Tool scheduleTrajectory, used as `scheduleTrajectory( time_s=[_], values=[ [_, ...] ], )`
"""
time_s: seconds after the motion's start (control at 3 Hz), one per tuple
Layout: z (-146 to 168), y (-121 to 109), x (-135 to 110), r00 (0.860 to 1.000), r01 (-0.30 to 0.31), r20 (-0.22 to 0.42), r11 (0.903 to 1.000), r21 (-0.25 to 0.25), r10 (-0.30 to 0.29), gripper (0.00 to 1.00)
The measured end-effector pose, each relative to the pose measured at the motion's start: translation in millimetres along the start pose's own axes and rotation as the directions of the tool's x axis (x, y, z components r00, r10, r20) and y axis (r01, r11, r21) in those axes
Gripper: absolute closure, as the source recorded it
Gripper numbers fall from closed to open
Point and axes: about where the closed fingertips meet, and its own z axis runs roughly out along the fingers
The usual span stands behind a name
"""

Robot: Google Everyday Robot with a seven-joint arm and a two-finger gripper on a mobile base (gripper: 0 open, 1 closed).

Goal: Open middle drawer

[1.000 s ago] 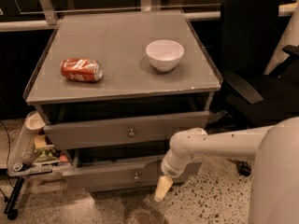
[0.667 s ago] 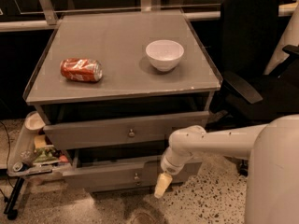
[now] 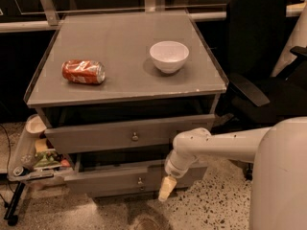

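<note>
And the gripper point(image 3: 165, 189) is hanging just below the middle drawer point(image 3: 91, 139), down and to the right of that drawer's small round knob point(image 3: 135, 136). Its pale tip is pointing at the floor point(image 3: 216, 210). It is not touching the middle drawer; it is hovering in front of the lower drawer point(image 3: 105, 182) directly beneath it. Whether the gripper is spread or closed, I cannot tell. The white arm point(image 3: 225, 145) is reaching in from the right of the middle drawer, its elbow lying across that drawer's right end.

Compared with a second ago, the gripper is sitting a touch higher and a touch further left, closer to the middle drawer's lower edge. The last fraction of a second is showing hardly any further shift. The middle drawer itself is staying where it was, its front standing a little forward with a dark gap above it, and its knob is going untouched.

Above the middle drawer, on the cabinet top point(image 3: 124, 37), a red soda can point(image 3: 83, 72) is lying on its side over the drawer's left half. A white bowl point(image 3: 169, 55) is standing upright over its right half. Both are resting just where they were. A black office chair point(image 3: 259, 56) is sitting off to the right of the middle drawer.
</note>
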Motion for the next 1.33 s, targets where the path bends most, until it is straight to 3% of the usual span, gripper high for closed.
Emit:
scheduleTrajectory(
  time_s=[0.33, 1.33],
  values=[
    [19, 24, 12, 1.0, 0.005, -0.02, 0.9988, -0.048, -0.006, 0.0],
    [21, 38, 14, 0.999, 0.014, -0.032, 0.9965, -0.082, -0.017, 0.0]
  ],
)
